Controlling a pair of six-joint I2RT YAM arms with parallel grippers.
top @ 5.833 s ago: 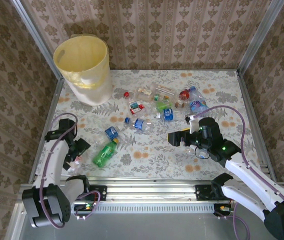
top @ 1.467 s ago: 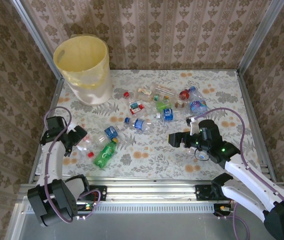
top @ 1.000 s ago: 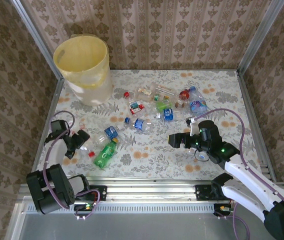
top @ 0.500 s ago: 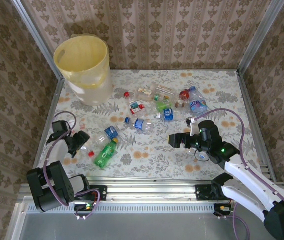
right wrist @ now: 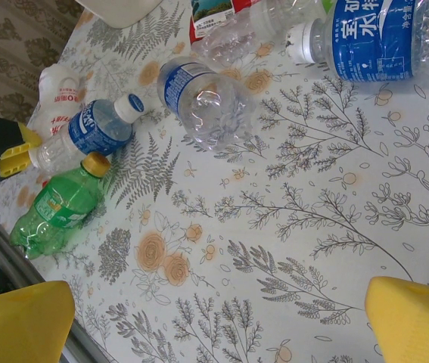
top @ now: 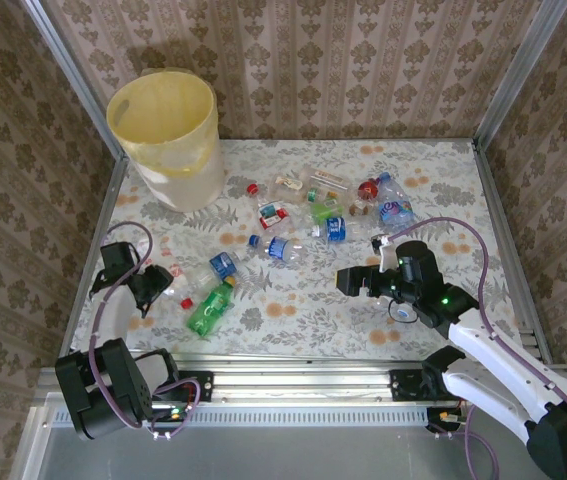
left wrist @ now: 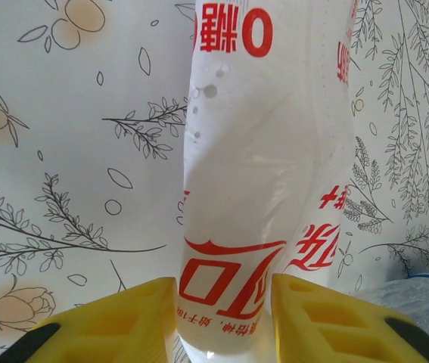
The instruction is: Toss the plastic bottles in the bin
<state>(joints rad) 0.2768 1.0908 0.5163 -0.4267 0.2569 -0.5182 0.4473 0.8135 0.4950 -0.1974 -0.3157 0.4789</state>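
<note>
One bottle [left wrist: 263, 189] lies with its long axis running straight out from the left gripper [left wrist: 225, 306], which pinches its near end; right gripper [right wrist: 214, 314] gapes wide.

Floral-patterned tabletop [top: 303, 320] with a tall pale-yellow bin [top: 191, 180] standing at its far left corner. Crushed plastic bottles [top: 325, 211] lie scattered across the far middle. Nearer the left edge lie a green bottle [top: 209, 307], a blue-labelled bottle [top: 222, 264] and a white-labelled bottle [top: 170, 284].
</note>
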